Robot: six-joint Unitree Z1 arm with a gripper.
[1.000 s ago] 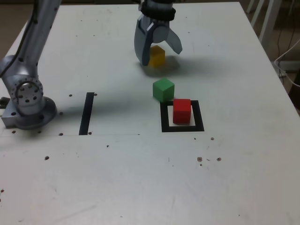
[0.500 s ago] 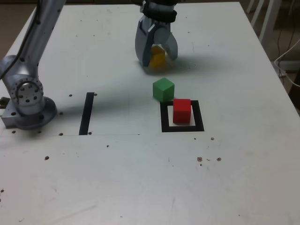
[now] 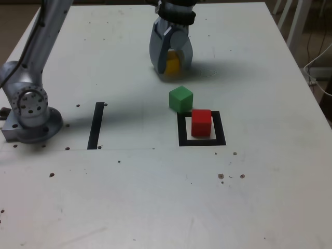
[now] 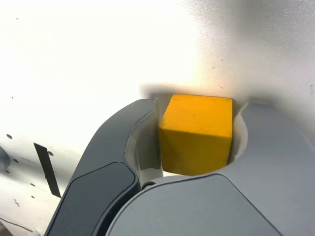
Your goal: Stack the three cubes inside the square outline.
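Note:
The yellow cube (image 3: 173,62) rests on the white table at the back, and my gripper (image 3: 171,65) is shut on it from above. In the wrist view both jaws press against opposite sides of the yellow cube (image 4: 197,135), which fills the gripper (image 4: 198,107). A red cube (image 3: 201,122) stands inside the square outline (image 3: 220,137) of black tape, nearer the front. Just behind the outline's far left corner, in the exterior view, sits the green cube (image 3: 180,98), apart from the red one.
A straight black tape strip (image 3: 96,125) lies toward the exterior view's left, also seen from the wrist as a tape strip (image 4: 47,167). The arm's metal base (image 3: 30,111) stands at the left edge. The table's right edge (image 3: 306,83) borders chair legs and cables.
The jaws have shut from wide open onto the yellow cube. The cube has stayed where it was, and the arm has barely shifted.

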